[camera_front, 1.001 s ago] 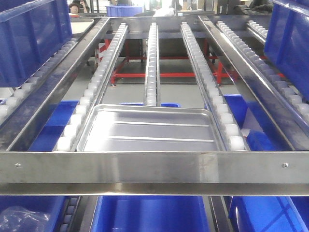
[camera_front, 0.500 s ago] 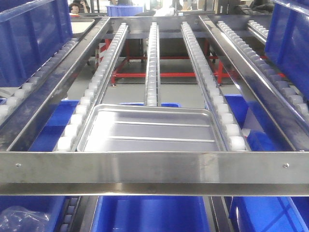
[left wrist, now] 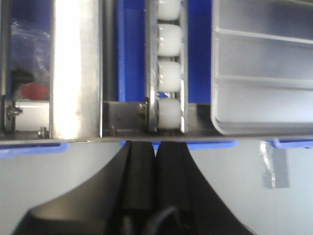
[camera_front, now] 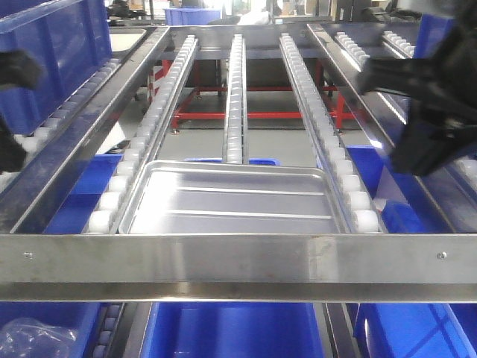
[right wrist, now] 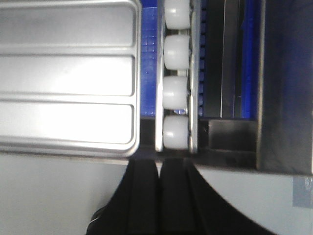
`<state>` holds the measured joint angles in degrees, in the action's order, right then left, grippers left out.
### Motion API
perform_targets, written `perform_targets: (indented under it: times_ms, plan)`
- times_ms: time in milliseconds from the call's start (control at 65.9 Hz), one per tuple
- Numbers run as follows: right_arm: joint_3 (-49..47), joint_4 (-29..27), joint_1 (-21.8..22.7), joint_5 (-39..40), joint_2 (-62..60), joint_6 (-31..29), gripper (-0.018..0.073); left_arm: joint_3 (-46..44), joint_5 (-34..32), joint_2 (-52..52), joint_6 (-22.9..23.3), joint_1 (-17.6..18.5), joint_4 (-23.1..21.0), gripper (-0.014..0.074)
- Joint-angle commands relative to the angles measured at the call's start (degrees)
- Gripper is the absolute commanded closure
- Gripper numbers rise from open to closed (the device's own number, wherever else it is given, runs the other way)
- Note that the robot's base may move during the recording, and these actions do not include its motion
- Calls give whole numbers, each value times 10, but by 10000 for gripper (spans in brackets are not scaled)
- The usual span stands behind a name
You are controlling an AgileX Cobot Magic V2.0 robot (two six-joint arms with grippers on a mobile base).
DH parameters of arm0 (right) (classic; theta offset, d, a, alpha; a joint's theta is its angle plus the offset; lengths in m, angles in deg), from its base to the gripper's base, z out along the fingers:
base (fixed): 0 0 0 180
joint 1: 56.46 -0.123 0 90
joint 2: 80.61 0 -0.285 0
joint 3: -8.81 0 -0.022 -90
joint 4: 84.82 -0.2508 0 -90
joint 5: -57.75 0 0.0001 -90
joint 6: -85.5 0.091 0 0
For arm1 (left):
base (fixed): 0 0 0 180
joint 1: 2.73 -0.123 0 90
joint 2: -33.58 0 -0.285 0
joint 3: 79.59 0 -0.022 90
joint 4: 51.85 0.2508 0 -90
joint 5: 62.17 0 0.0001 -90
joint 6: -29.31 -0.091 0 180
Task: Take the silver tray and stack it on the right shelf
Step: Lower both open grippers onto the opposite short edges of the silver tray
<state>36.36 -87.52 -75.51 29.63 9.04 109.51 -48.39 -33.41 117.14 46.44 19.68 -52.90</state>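
The silver tray (camera_front: 227, 200) lies flat on the roller rails (camera_front: 235, 89) of the middle lane, right behind its front crossbar (camera_front: 238, 257). In the left wrist view the tray (left wrist: 266, 73) is up and to the right of my left gripper (left wrist: 155, 147). That gripper is shut and empty, and sits just below a roller rail (left wrist: 169, 73). My right gripper (right wrist: 159, 165) is also shut with nothing in it, and the tray (right wrist: 68, 78) is up and to its left. In the front view both arms show as blurred black shapes, the left arm (camera_front: 13, 71) and the right arm (camera_front: 432, 112).
Blue bins stand on the neighbouring lanes at the upper left (camera_front: 52, 52) and upper right (camera_front: 447, 52). More blue bins (camera_front: 231, 328) sit on the level below. A red frame (camera_front: 261, 115) shows on the floor behind the rack.
Both arms have come into the front view, one at the left edge and one at the right. The tray has not moved.
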Motion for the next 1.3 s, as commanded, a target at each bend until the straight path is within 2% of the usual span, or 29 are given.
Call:
perform_targets:
  times_ms: [0,61,106,273,394,485,758,895,986,1046,1107,1137,1198,1289]
  plan:
    - [-55,0,0,7,20,13,501,-67,11,31,103,29,97,689]
    - [-79,6,0,0,49,13,501,-104,35,66,131,52,136,689]
    - [-95,6,0,-7,70,13,501,-133,49,85,131,63,139,690]
    - [-162,6,0,-52,124,12,501,-230,96,156,130,70,87,689]
    - [-201,6,0,-61,152,12,501,-287,122,199,107,72,78,689]
    - [-226,6,0,-74,171,12,501,-322,153,229,105,72,76,689]
    - [-240,6,-1,-76,194,12,501,-338,154,258,105,73,79,690]
    - [-240,6,-4,-77,199,12,499,-342,139,268,105,88,83,689]
    - [-240,6,-10,-74,199,12,497,-350,144,275,105,105,119,689]
    - [-240,6,-14,-70,199,12,467,-355,159,277,105,114,143,689]
    - [-240,6,-17,-66,199,12,403,-358,165,278,105,118,140,688]
    - [-240,6,-18,-65,199,12,361,-359,166,278,105,118,138,675]
    - [-240,6,-19,-64,199,12,264,-359,167,278,106,118,133,587]
    - [-240,6,-18,-69,199,12,176,-359,172,278,115,114,129,391]
